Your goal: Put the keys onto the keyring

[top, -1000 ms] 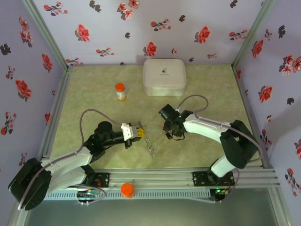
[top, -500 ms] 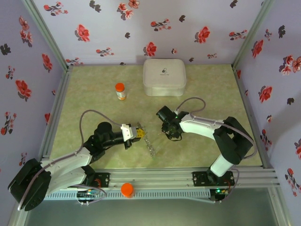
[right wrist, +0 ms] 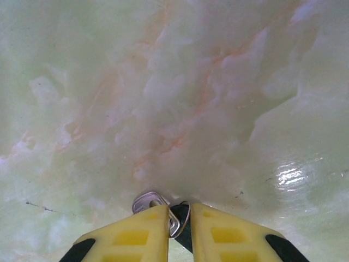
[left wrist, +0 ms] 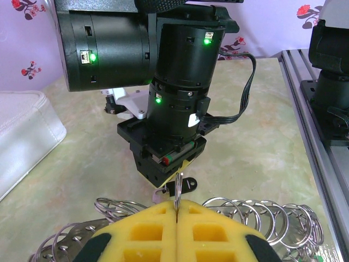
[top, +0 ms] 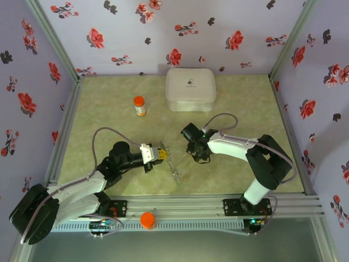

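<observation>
My left gripper [left wrist: 178,203] is shut on a thin metal ring, the keyring [left wrist: 178,188], held edge-on and upright between its yellow pads; in the top view this gripper [top: 162,154] sits at mid-table. Just beyond it my right gripper [top: 195,156] points straight down at the table. Its yellow fingers [right wrist: 136,232] are closing around the small wire loop [right wrist: 182,218] of a key, with the dark tag between them. The silver key head [right wrist: 145,200] pokes out to the left on the table. From the left wrist, the same dark tag [left wrist: 189,184] lies flat under the right gripper.
A metal strip carrying several wire rings [left wrist: 262,210] lies under and beside my left gripper, also in the top view [top: 174,169]. An orange-capped bottle [top: 140,105] and a white box [top: 190,89] stand at the back. An orange cap [top: 148,219] rests on the front rail.
My right gripper has shifted slightly left and its jaws have closed in on the key's loop. The left arm has stayed still, holding the ring.
</observation>
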Controlling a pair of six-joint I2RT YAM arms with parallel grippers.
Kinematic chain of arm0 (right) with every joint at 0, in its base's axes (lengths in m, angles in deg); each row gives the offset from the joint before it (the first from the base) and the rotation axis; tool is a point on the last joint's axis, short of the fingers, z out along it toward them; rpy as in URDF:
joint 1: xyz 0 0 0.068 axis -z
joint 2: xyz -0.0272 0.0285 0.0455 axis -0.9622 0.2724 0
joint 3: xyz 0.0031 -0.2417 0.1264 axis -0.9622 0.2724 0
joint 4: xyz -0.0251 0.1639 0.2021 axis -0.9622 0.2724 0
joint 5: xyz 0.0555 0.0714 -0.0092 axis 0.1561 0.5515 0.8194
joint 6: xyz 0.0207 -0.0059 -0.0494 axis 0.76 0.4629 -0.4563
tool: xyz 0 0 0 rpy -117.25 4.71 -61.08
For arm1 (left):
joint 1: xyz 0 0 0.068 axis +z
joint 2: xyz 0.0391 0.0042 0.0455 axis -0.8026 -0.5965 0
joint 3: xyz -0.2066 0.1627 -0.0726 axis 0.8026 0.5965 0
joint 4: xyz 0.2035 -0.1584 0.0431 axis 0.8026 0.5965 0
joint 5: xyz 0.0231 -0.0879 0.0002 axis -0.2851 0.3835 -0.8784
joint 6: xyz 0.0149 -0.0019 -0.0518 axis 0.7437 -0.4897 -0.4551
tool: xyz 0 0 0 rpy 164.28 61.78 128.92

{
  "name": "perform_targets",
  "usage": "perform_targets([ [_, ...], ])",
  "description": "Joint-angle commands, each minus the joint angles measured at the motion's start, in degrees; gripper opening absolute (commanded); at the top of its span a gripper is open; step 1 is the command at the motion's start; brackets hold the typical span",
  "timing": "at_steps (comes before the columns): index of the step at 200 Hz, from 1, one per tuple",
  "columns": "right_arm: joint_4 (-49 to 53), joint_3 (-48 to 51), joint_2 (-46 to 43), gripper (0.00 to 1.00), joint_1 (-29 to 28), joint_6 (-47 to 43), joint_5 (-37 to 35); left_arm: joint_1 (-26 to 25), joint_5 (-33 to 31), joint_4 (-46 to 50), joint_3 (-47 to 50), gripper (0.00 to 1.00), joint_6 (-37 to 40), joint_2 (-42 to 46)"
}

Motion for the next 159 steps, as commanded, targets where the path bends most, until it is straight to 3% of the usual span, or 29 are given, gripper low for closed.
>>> perform_targets([
  [1,0.15,-1.36,1.23,0.16,-0.50,0.91,-0.30,-0.29,-0.24,-2.11,-0.19,0.00,1.41,1.09],
  [35,0.27,-1.32,1.13,0.13,-0.49,0.88,-0.38,-0.28,-0.18,-1.60,-0.18,0.00,1.45,1.32],
  [75,-0.31,-1.75,0.45,0.00,-0.60,-1.21,0.41,-0.28,-0.32,-0.67,-0.14,0.00,1.72,1.94],
  [159,-1.74,-6.41,4.77,0.00,-3.29,-5.66,4.05,-0.22,-2.02,2.16,1.34,0.00,1.12,6.05],
])
